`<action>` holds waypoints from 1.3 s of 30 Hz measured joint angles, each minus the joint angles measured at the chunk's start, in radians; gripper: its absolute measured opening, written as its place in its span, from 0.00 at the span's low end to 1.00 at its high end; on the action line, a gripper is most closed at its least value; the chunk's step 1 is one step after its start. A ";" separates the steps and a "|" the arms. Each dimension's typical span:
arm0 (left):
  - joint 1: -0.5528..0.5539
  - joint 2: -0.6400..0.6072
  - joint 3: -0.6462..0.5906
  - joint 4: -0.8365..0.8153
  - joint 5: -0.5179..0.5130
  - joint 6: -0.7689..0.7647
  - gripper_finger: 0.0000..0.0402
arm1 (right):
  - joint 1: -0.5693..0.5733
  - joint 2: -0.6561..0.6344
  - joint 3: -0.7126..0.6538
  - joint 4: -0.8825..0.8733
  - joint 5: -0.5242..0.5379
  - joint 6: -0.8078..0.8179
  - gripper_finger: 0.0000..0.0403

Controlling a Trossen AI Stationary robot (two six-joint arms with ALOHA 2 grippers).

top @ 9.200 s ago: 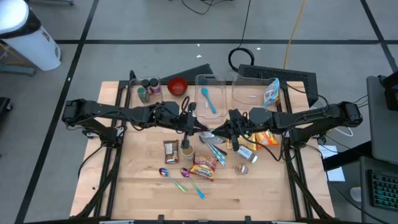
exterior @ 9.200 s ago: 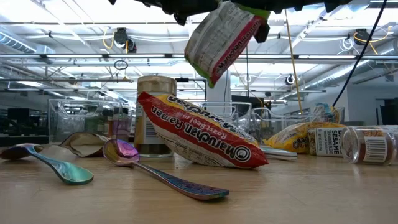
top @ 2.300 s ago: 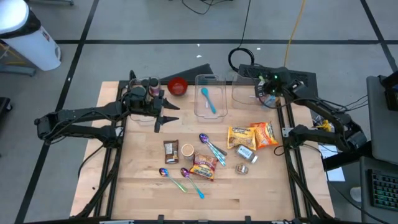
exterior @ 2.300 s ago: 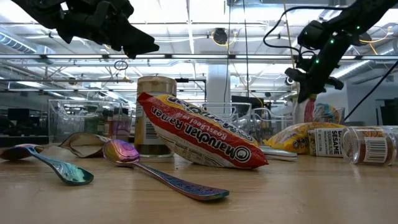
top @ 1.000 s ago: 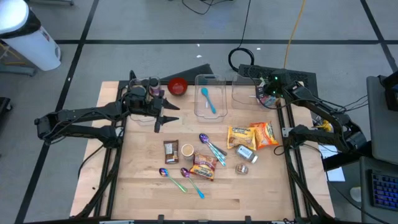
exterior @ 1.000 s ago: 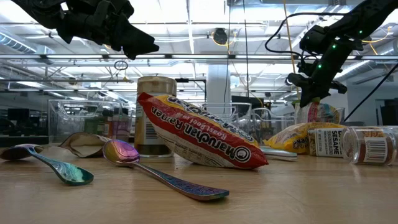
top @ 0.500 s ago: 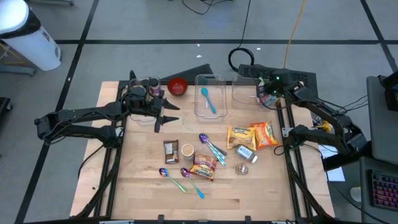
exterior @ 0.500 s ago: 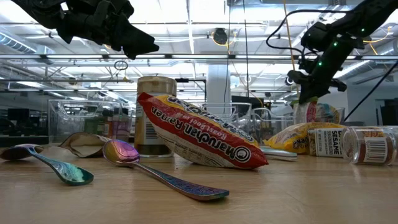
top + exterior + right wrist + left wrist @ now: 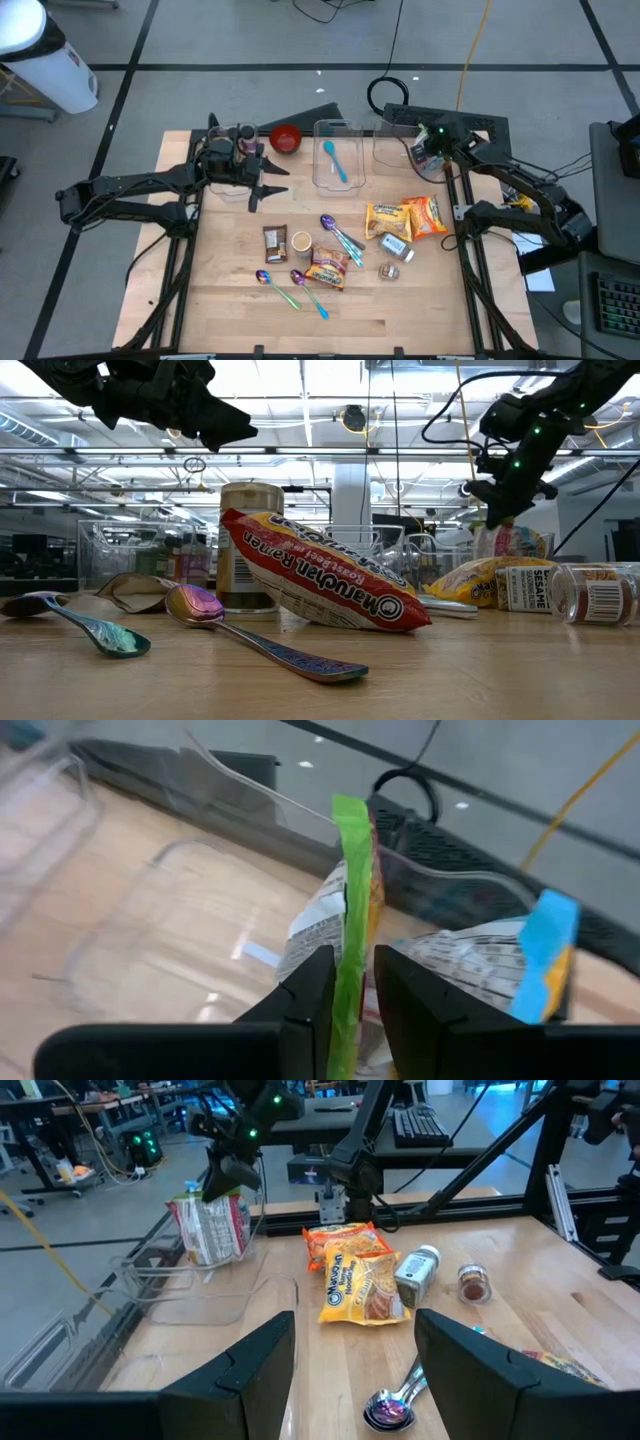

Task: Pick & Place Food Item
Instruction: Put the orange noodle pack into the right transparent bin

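Item: green-edged food packet (image 9: 352,910), light, soft, crinkly. My right gripper (image 9: 348,1010) pinches its sealed top edge over the clear bin (image 9: 400,152); that seam holds best.

Wooden table (image 9: 230,310): far edge carries two small jars (image 9: 238,142), a red bowl (image 9: 286,138) and two clear containers (image 9: 336,160), one holding a blue spoon (image 9: 334,160). Mid-table: two orange noodle packs (image 9: 405,216), spice jars (image 9: 394,247), brown packet (image 9: 274,241), ramen pack (image 9: 328,268), iridescent spoons (image 9: 290,285).
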 joint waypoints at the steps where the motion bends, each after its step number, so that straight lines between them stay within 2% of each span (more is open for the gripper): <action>1: 0.000 0.000 0.000 0.001 0.000 0.000 0.54 | 0.009 0.000 0.000 -0.001 0.020 -0.013 0.17; 6: 0.000 0.000 0.000 0.003 0.000 -0.001 0.54 | 0.045 0.000 0.000 -0.024 0.103 -0.054 0.17; 13: 0.000 0.000 0.000 0.007 0.000 -0.004 0.54 | 0.076 0.000 0.000 -0.058 0.166 -0.077 0.17; 31: 0.000 0.000 0.000 0.007 -0.001 -0.015 0.54 | 0.079 -0.002 0.001 -0.011 0.198 -0.104 0.17; 39: 0.000 0.000 0.000 0.007 -0.017 -0.014 0.54 | 0.092 -0.021 0.065 0.018 0.189 -0.104 0.17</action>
